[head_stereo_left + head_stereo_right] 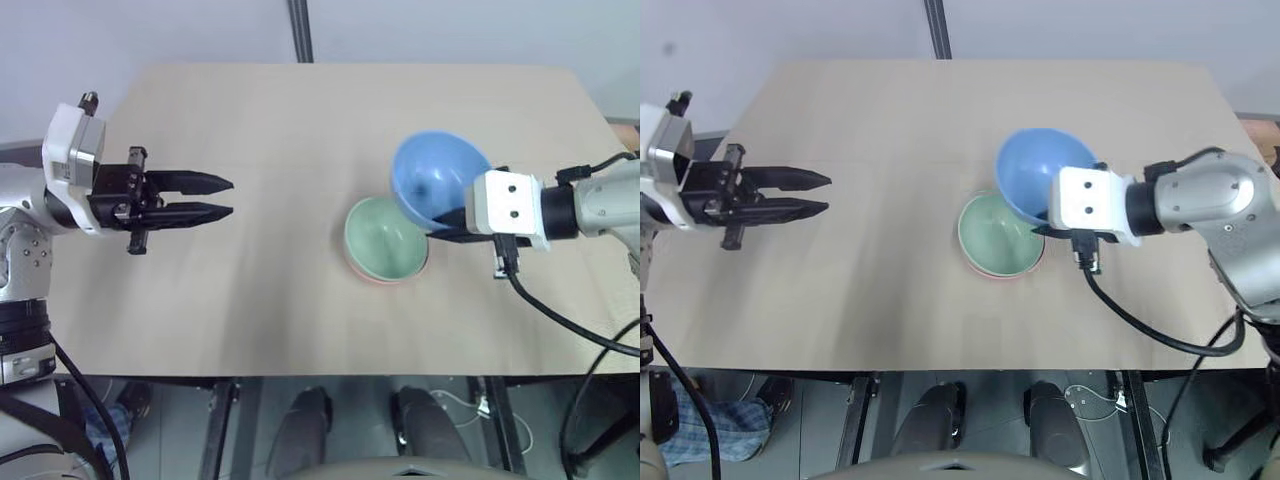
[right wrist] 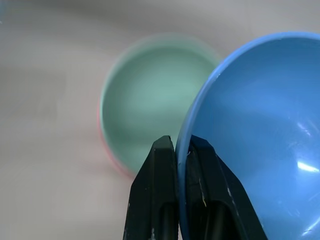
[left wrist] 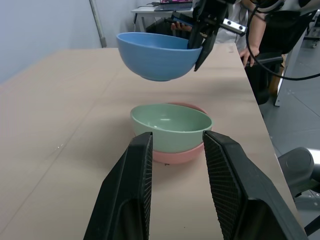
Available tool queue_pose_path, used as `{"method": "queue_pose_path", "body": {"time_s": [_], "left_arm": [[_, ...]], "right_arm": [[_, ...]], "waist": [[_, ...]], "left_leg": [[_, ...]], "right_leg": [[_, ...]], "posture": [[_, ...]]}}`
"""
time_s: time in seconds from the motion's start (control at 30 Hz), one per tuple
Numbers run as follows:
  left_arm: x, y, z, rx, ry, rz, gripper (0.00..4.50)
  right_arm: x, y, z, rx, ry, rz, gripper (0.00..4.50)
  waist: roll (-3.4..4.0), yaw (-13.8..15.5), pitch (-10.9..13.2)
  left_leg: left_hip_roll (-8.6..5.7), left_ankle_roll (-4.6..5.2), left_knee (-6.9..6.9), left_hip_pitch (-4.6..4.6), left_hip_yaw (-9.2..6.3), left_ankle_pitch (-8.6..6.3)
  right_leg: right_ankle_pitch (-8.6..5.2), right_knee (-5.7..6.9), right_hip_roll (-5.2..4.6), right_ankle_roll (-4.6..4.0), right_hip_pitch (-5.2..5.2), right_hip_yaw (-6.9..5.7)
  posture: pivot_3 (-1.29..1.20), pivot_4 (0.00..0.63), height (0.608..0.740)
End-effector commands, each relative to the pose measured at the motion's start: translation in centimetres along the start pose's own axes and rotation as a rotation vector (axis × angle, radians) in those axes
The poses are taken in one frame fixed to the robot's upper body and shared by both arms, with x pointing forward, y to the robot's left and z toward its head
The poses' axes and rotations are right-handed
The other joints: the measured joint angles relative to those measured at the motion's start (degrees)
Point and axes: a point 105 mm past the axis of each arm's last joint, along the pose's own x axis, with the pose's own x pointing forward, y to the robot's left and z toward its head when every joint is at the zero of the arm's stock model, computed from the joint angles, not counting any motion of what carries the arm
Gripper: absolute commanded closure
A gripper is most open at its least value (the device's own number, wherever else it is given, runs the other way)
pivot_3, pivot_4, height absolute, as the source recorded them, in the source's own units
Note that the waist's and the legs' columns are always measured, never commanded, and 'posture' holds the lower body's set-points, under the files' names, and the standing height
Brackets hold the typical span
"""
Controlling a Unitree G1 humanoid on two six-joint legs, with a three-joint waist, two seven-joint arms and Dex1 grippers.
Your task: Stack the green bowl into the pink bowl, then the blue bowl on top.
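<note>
Your right pincer (image 2: 176, 145) is clenched on the rim of the blue bowl (image 1: 438, 178), one finger inside and one outside, holding it in the air just beside and above the green bowl (image 1: 385, 237), which already sits nested in the pink bowl (image 3: 176, 156) on the worktop (image 1: 300, 130). Your left pincer (image 1: 224, 197) hangs released and empty, well apart on the left. The bowl looks light, stiff, smooth plastic: a rim pinch lets it tilt or slip, so keep it level.
</note>
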Motion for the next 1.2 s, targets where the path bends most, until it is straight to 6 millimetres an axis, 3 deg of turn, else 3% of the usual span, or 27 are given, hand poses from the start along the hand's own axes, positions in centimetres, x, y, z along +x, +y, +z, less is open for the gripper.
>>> {"method": "queue_pose_path", "body": {"time_s": [0.03,0.3,0.37,0.4,0.47,0.6,0.73,0.9,1.07,1.2], "left_arm": [[-0.1,0.2,0.8,0.049,-0.004,0.007,2.81],[0.2,0.2,0.7,0.055,-0.002,0.007,2.81],[0.1,0.2,0.6,0.057,0.000,0.009,2.81],[0.1,0.2,0.6,0.056,0.001,0.011,2.81],[0.0,0.2,0.3,0.055,0.008,0.013,2.81],[0.0,0.2,0.2,0.051,0.010,0.017,2.81],[-0.2,0.3,0.2,0.044,0.015,0.027,2.81],[-0.9,0.4,-0.2,0.012,0.022,0.082,2.81],[-1.5,-0.2,-1.2,-0.065,0.004,0.163,2.81],[-2.3,-0.5,-2.2,-0.122,-0.014,0.261,2.81]], "right_arm": [[0.6,0.1,1.6,-0.039,-0.028,0.002,4.45],[2.5,0.1,3.1,-0.063,-0.078,0.014,4.45],[2.7,0.4,3.5,-0.068,-0.099,0.030,3.54],[2.8,0.4,3.7,-0.069,-0.107,0.030,3.37],[2.6,0.0,3.9,-0.061,-0.113,0.007,2.55],[1.9,0.0,3.6,-0.040,-0.108,0.005,2.55],[-0.2,-0.6,2.7,0.047,-0.120,-0.026,2.55],[-4.5,-1.5,-0.1,0.228,-0.170,-0.141,2.55],[-6.6,-0.3,-4.6,0.321,-0.074,-0.235,2.55],[-8.6,0.5,-6.7,0.401,-0.122,-0.311,2.55]], "waist": [[-0.01,0.08,0.00],[-0.01,0.03,0.00],[-0.01,0.03,0.00],[-0.01,0.03,0.00],[-0.01,0.03,0.00],[-0.01,0.05,0.00],[-0.01,0.15,0.00],[-0.04,0.17,-0.01],[-0.04,-0.09,0.00],[-0.05,0.04,0.00]], "left_leg": [[-0.01,0.00,0.00,-0.01,0.00,0.00],[-0.02,0.00,0.00,-0.06,0.00,0.00],[-0.02,0.00,0.00,-0.06,-0.01,0.00],[-0.02,0.00,0.00,-0.06,-0.01,0.00],[-0.03,0.00,0.00,-0.07,-0.01,0.00],[-0.03,0.00,0.00,-0.07,-0.01,0.00],[-0.03,0.00,0.00,-0.08,-0.01,0.00],[-0.04,0.01,-0.01,-0.09,-0.02,0.00],[-0.01,0.01,-0.03,-0.04,0.05,0.00],[0.00,0.01,-0.09,-0.02,0.12,0.00]], "right_leg": [[0.00,-0.01,-0.01,0.00,0.00,0.00],[0.00,0.02,-0.02,0.00,-0.09,-0.01],[0.00,0.02,-0.02,0.00,-0.09,-0.01],[0.00,0.02,-0.02,0.00,-0.09,-0.01],[0.00,0.02,-0.03,0.00,-0.09,-0.01],[0.00,0.02,-0.02,0.00,-0.09,-0.01],[0.00,0.02,-0.03,0.00,-0.09,-0.01],[0.00,-0.02,-0.03,0.00,-0.06,-0.03],[0.00,0.01,-0.03,0.00,-0.07,0.02],[0.00,0.00,-0.04,0.00,-0.07,0.09]], "posture": [[0.00,0.150,0.740],[0.00,0.150,0.740],[0.00,0.150,0.740],[0.00,0.150,0.740],[0.00,0.150,0.740],[0.00,0.150,0.740],[0.00,0.150,0.740],[0.00,0.150,0.740],[0.00,0.150,0.740],[0.00,0.150,0.740]]}}
